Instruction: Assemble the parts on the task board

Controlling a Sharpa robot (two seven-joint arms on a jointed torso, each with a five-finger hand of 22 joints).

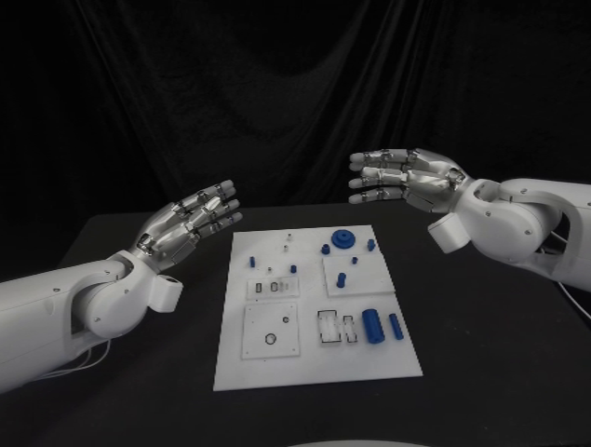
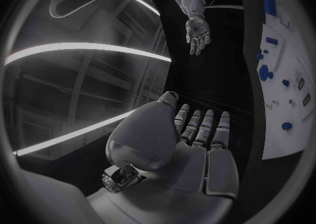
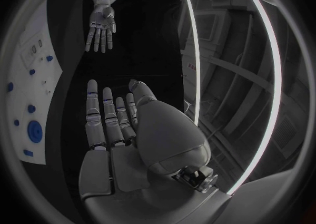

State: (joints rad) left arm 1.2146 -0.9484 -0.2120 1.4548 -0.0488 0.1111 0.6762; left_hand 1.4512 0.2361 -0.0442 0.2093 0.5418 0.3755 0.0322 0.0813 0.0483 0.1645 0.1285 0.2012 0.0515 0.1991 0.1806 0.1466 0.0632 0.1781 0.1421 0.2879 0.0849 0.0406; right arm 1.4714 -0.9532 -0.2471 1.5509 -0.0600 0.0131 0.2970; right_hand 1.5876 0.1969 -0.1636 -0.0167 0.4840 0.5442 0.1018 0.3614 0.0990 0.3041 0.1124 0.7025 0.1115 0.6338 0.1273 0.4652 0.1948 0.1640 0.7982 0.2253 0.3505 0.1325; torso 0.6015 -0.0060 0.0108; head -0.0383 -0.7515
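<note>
Black counter carries the white task board at its middle, blue parts lying on top of it. Left hand and right hand hover either side, fingers spread, holding nothing.
</note>
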